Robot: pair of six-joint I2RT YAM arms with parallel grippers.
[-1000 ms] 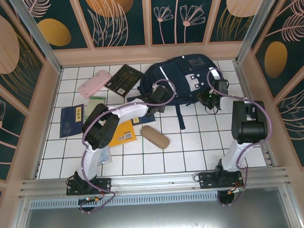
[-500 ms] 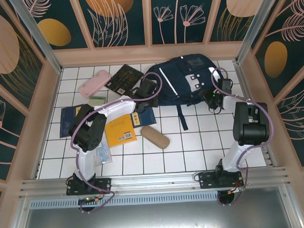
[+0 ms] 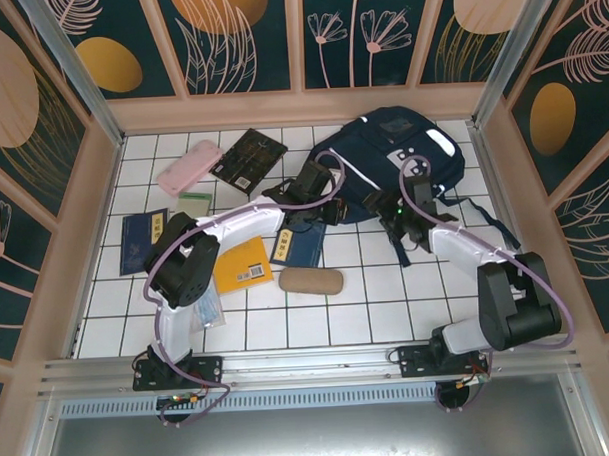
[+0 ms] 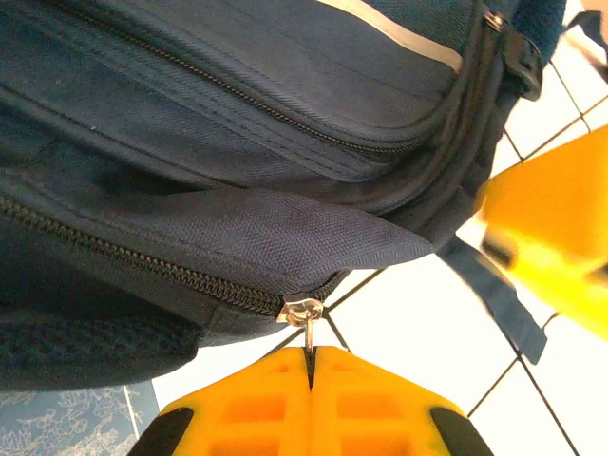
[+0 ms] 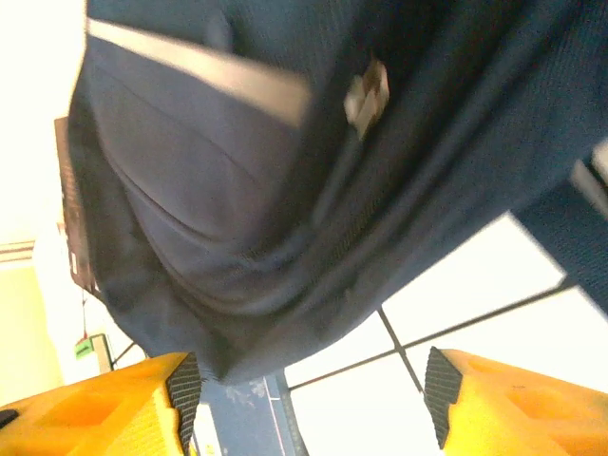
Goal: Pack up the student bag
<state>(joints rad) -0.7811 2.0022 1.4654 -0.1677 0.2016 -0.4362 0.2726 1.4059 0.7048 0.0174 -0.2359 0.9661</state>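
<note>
Navy-blue fabric takes up the far right corner of the white tiled table in the overhead view. There the student bag lies flat, its light grey patches facing up and its dark straps trailing toward the right wall. The left gripper sits at the bag's near-left edge and the right gripper at its near edge, one arm reaching in from each side. Left of the bag lie a pink pencil case, a dark book and a navy booklet. A yellow book lies just beside a blue patterned book, and a brown pouch is nearer the arm bases. In the left wrist view the bag spans the upper part, with zip lines running across it. The left claw's yellow fingers are pressed together with no gap, pinching the metal zipper pull at the end of the lower zip, over white tile. A yellow shape at the right edge is too blurred to identify. In the right wrist view the bag's fabric and a pale grey stripe hang close to the lens. The right claw's yellow fingers stand far apart at the bottom corners with nothing gripped between them, and the bag's lower edge is just above the gap.
</note>
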